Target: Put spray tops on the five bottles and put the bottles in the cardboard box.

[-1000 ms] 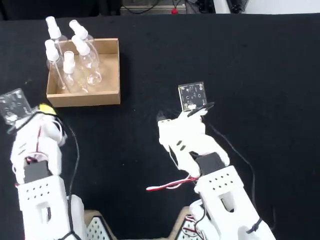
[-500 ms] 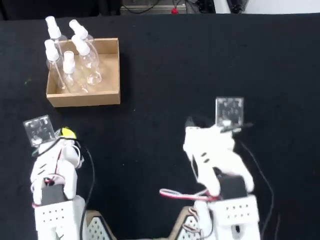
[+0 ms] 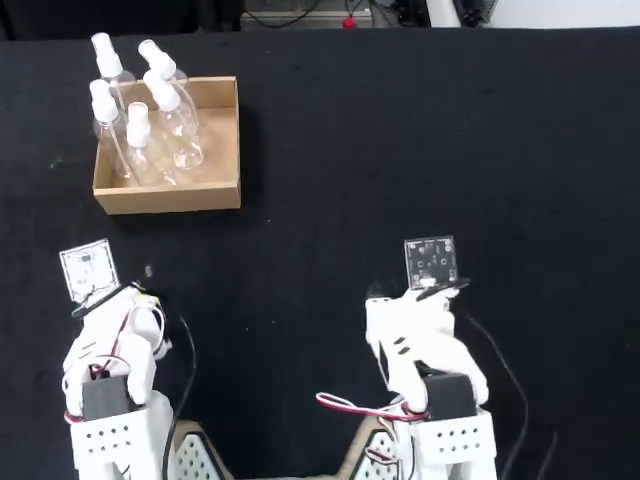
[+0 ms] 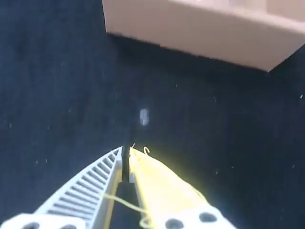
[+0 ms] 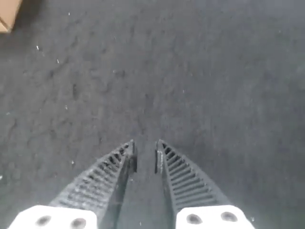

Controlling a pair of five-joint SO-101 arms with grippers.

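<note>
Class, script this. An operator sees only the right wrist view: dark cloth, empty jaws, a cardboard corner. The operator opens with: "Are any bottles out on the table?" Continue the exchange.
Observer: None. The high view shows all five bottles inside the cardboard box.
Operator: Do they have spray tops?
Observer: Yes, each bottle carries a white spray top.
Operator: Where is the left arm?
Observer: The left arm sits at the near edge of the table, short of the box, its jaws shut on nothing.

Black table point(image 3: 400, 130); cables point(image 3: 300, 12) along far edge.
</note>
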